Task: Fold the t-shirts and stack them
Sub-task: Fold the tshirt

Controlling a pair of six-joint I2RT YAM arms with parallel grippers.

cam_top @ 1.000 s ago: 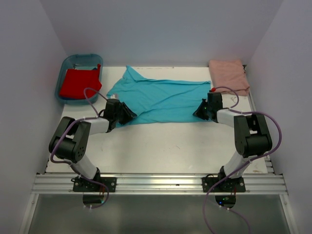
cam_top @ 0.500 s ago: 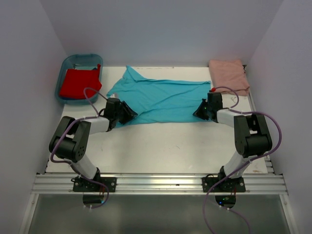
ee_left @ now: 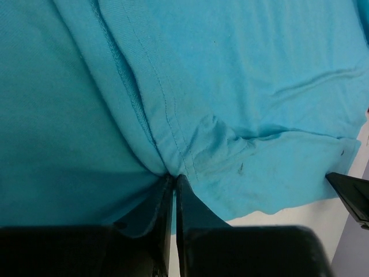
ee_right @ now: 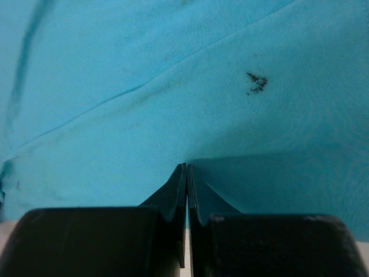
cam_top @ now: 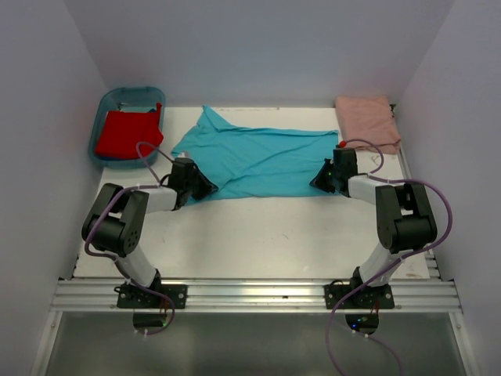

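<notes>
The turquoise t-shirt [cam_top: 258,160] lies spread flat across the middle of the table. My left gripper [cam_top: 205,186] sits low at its near left corner; in the left wrist view the jaws [ee_left: 174,178] are shut on a bunched fold of the turquoise t-shirt [ee_left: 242,86] beside a stitched hem. My right gripper [cam_top: 321,180] is at the near right corner, and the right wrist view shows it [ee_right: 186,167] shut on the edge of the turquoise t-shirt [ee_right: 173,86]. The pale pink t-shirt [cam_top: 366,121] lies folded at the far right. The red t-shirt [cam_top: 125,133] is in the tub.
A blue plastic tub [cam_top: 106,102] stands at the far left corner with the red shirt inside. White walls close in the table at the back and both sides. Bare white tabletop [cam_top: 266,235] lies between the shirt and the arm bases.
The left jaws have closed onto the shirt's near left corner, and the left arm shifted slightly. The right arm and the shirts have not moved.
</notes>
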